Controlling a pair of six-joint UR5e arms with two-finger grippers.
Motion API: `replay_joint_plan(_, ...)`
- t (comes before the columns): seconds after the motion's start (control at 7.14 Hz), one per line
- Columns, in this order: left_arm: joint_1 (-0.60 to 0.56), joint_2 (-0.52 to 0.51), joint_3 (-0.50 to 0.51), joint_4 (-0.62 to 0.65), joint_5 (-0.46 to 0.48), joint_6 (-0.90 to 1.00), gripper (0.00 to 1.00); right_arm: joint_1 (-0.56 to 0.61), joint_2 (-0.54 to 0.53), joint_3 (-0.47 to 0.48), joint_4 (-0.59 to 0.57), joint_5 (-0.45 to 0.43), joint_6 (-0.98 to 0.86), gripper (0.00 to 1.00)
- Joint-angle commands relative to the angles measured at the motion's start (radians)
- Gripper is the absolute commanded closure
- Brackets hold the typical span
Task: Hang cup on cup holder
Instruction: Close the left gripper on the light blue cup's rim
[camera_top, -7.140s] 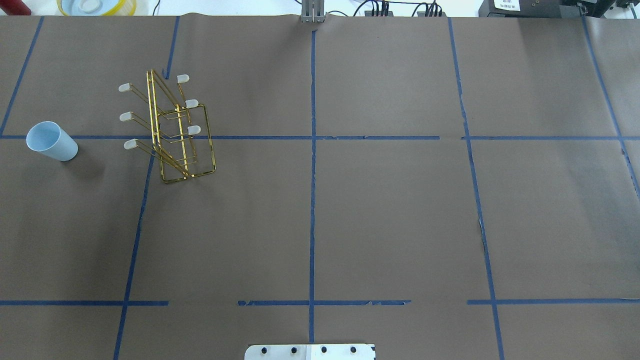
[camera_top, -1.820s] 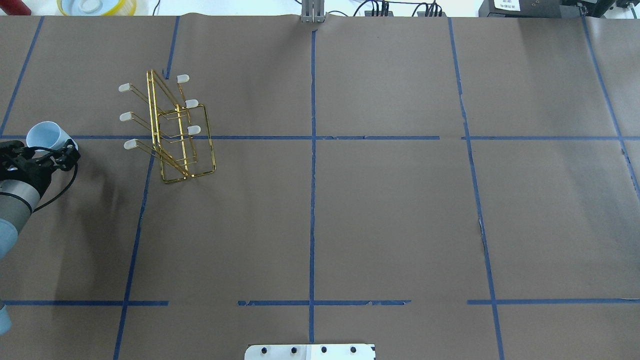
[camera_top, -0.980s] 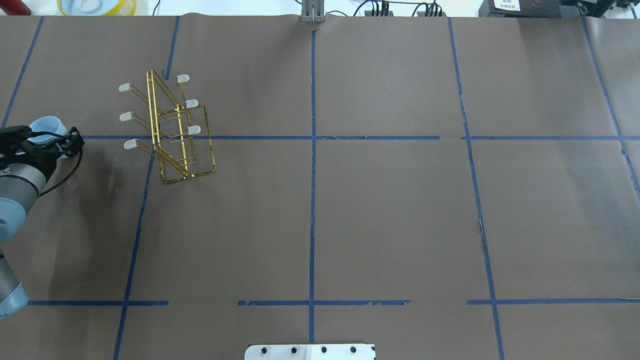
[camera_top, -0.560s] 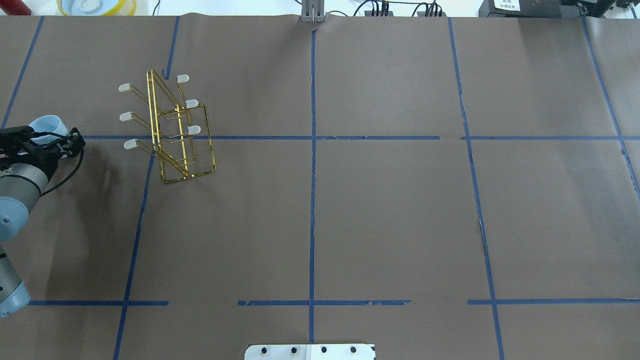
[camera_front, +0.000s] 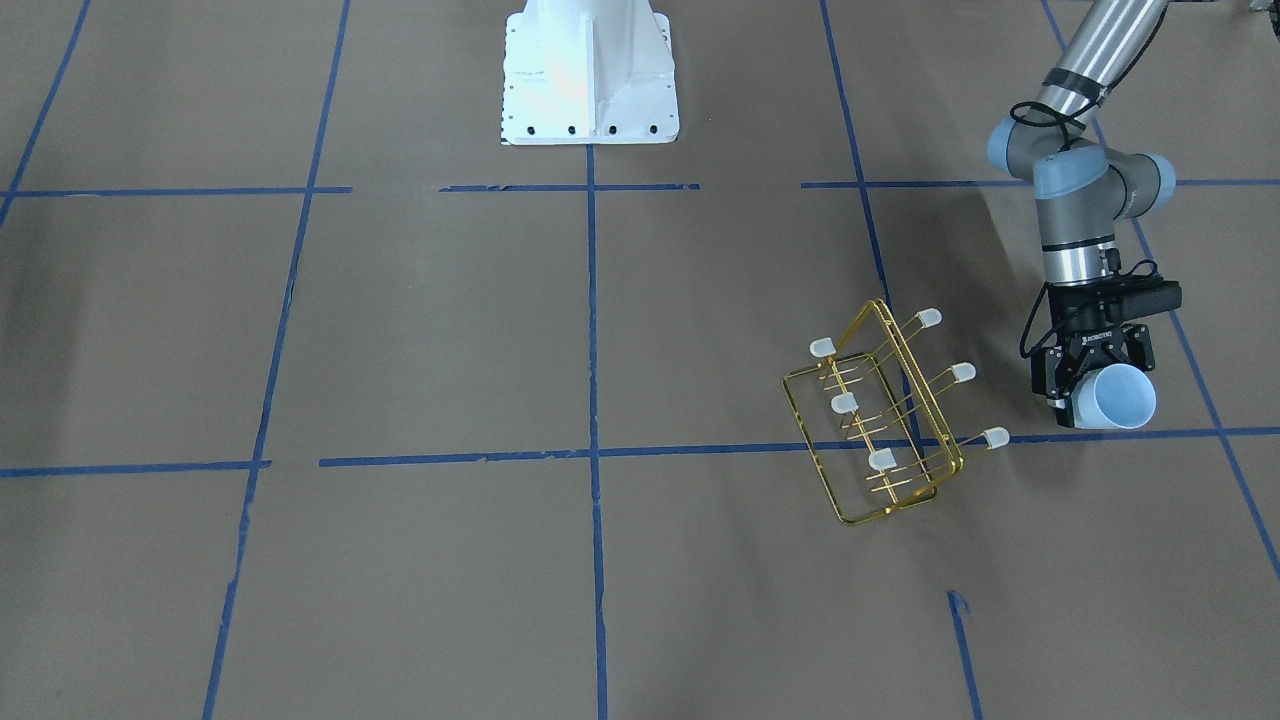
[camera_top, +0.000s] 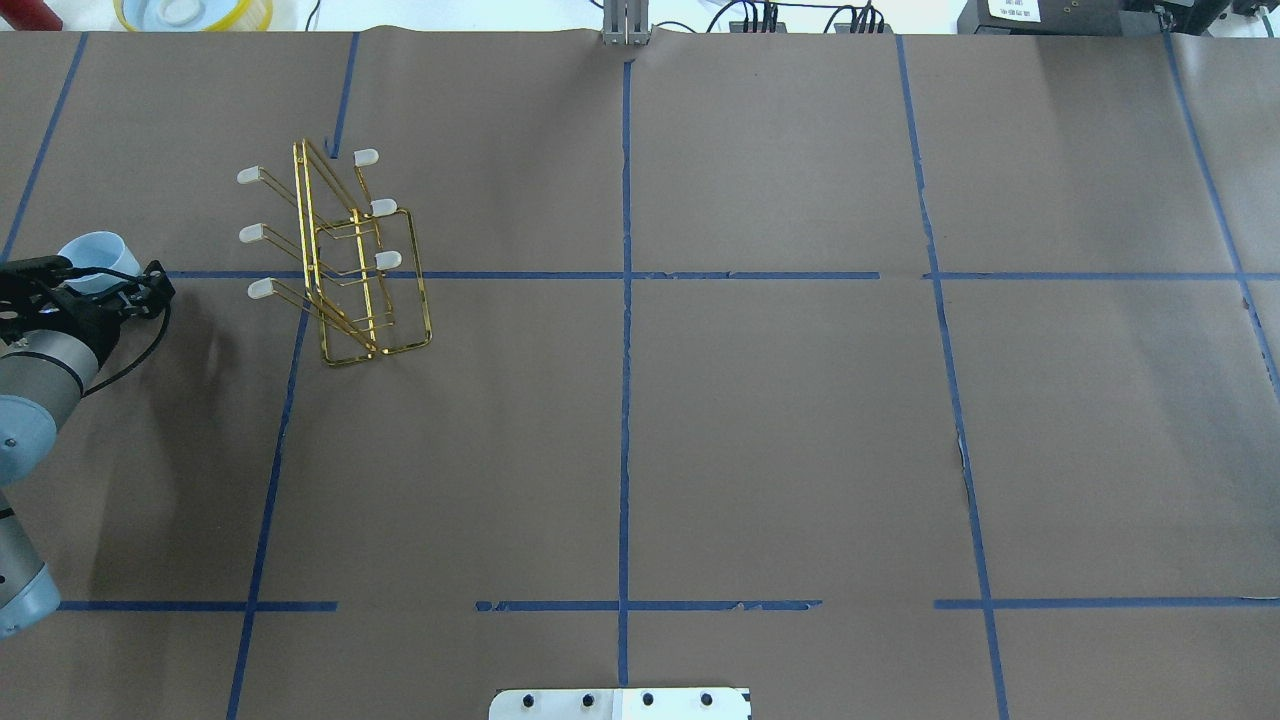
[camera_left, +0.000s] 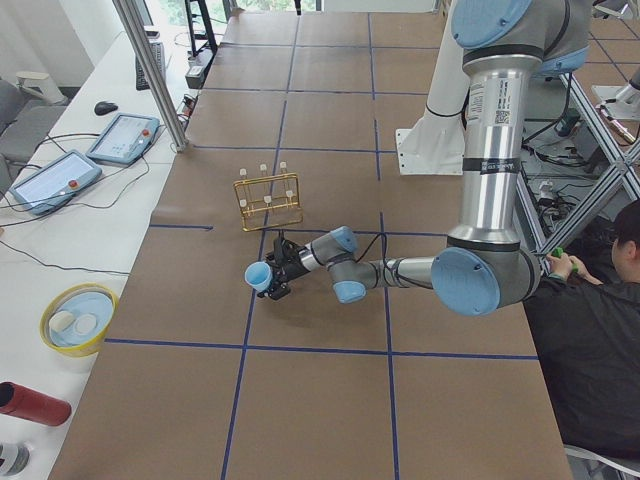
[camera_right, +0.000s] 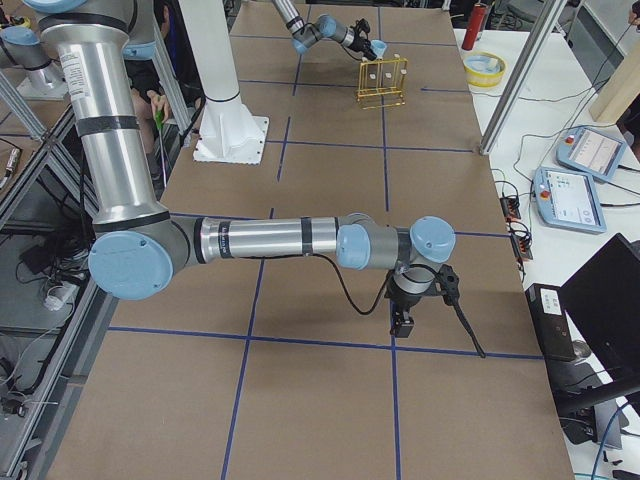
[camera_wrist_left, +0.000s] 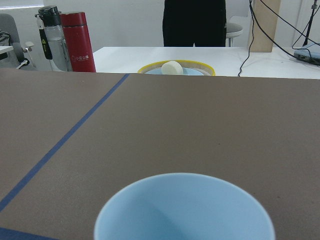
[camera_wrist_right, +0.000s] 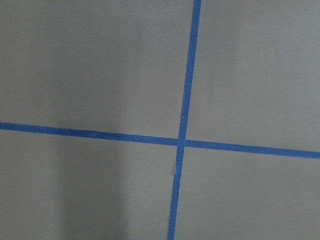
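The pale blue cup (camera_front: 1122, 397) sits between the fingers of my left gripper (camera_front: 1098, 392), which is only starting to close on it, mouth pointing away from the wrist. In the overhead view the cup (camera_top: 97, 258) and left gripper (camera_top: 95, 275) are at the table's far left, left of the gold wire cup holder (camera_top: 345, 260). The cup holder (camera_front: 880, 420) stands tilted on the table, its six capped prongs bare. The cup's open rim (camera_wrist_left: 184, 207) fills the bottom of the left wrist view. My right gripper (camera_right: 405, 320) hangs low over the table far from both; it is open.
A yellow-rimmed bowl (camera_wrist_left: 175, 68) and a red bottle (camera_wrist_left: 78, 42) stand on the white bench beyond the table's edge. The robot's white base (camera_front: 588, 70) is at the near middle. Blue tape lines (camera_wrist_right: 182, 141) cross the brown table cover. A person (camera_left: 600, 330) sits beside the robot.
The left arm came in from the left and is starting to close on the cup. Since one second ago the gripper and cup have shifted slightly right and away from the robot.
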Motion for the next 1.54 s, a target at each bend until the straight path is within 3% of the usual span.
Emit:
replay_joint_plan(0.0,0.002,0.000,0.000,-0.005,-0.031,0.000,0.08,0.000,0.000,0.000,0.000,0.000,0.000,0.00)
replay_joint_plan(0.42,0.002,0.000,0.002,-0.013,-0.054,0.000,0.18,0.000,0.000,0.000,0.000,0.000,0.000,0.00)
replay_joint_plan(0.84,-0.003,0.002,-0.006,-0.019,-0.056,0.000,0.49,0.000,0.000,0.000,0.000,0.000,0.000,0.00)
replay_joint_plan(1.4,-0.033,0.031,-0.136,-0.010,-0.057,0.006,0.67,0.000,0.000,0.000,0.000,0.000,0.000,0.00)
